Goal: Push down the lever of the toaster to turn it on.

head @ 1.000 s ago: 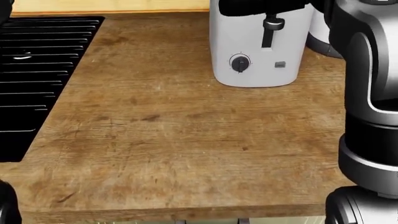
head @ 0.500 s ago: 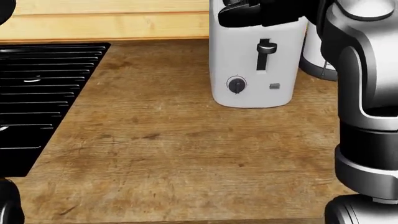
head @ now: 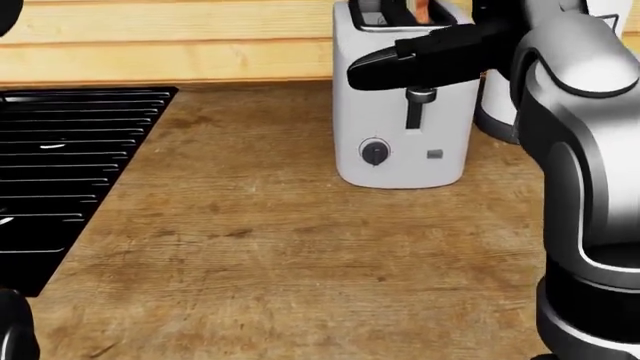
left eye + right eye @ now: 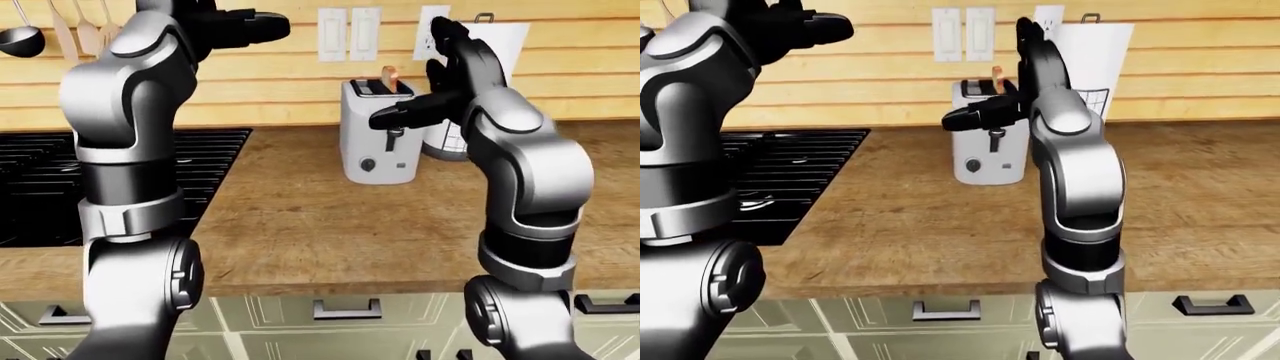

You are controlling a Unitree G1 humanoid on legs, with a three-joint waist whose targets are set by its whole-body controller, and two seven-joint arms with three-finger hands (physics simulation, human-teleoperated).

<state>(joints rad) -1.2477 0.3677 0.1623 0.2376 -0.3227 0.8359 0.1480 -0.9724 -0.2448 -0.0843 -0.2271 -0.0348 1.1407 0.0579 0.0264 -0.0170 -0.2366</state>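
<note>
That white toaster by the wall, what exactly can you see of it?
The white boxy toaster stands upright on the wooden counter, close to the plank wall, looking like smooth plastic. Its near face carries a dark vertical slot with a black lever near the top, a round black knob lower left and a small grey button. A slice of toast pokes from the top. The robot's black right hand reaches across just above the lever; contact is unclear.

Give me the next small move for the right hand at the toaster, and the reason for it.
Probably lower the right hand straight down. Its black finger lies across the white toaster just above the dark lever knob, which sits at the top of its slot, so the lever looks not yet pushed.
</note>
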